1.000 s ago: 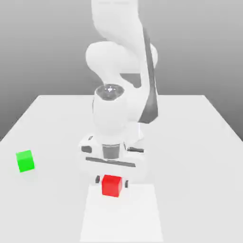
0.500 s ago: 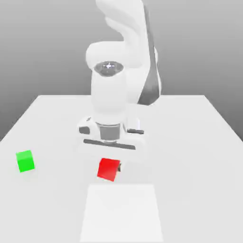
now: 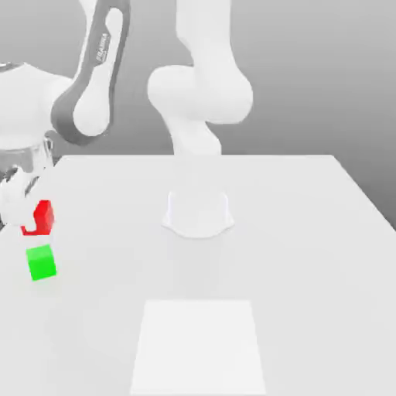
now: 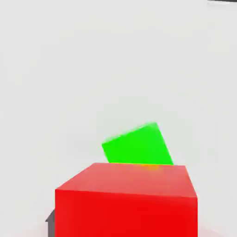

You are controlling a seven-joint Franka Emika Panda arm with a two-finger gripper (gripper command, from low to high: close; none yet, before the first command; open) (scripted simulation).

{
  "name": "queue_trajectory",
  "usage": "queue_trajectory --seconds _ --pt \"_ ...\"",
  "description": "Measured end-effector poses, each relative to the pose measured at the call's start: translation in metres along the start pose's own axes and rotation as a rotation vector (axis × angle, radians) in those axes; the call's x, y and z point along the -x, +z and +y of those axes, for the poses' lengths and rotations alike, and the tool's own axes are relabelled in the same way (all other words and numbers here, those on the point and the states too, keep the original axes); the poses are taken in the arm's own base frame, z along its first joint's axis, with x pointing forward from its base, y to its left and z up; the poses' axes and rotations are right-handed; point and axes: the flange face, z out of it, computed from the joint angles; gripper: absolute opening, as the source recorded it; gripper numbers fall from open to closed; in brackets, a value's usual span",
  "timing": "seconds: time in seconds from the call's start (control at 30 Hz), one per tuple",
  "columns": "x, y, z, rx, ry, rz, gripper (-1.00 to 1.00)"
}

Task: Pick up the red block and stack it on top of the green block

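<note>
So that's two cubes total: one red block (image 3: pixel 42 216), one green block (image 3: pixel 41 262), one white desk (image 3: pixel 309 255) under both.

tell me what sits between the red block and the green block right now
Nothing. In the exterior view the red block, held up by the gripper, hangs just above the green block with only bare table showing in the gap.

Setting: simulated robot test bench. Evidence: plain matte white counter (image 3: pixel 309 232) with a paler square patch (image 3: pixel 198 346) at its near edge, featureless grey backdrop, glossy white jointed arm (image 3: pixel 199 100) mounted mid-counter.
</note>
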Motion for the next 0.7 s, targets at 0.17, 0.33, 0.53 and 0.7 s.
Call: queue_trajectory --seconds 0.17,0.33,0.53,0.7 --pt "-0.009 0.012 0.002 0.025 0.015 0.043 -1.00" --pt "-0.012 0.026 0.004 0.048 0.014 0.069 -1.00" --pt "-0.012 0.043 0.006 0.069 0.008 0.077 -1.00" --pt "-0.010 0.055 0.007 0.076 0.005 0.068 -1.00"
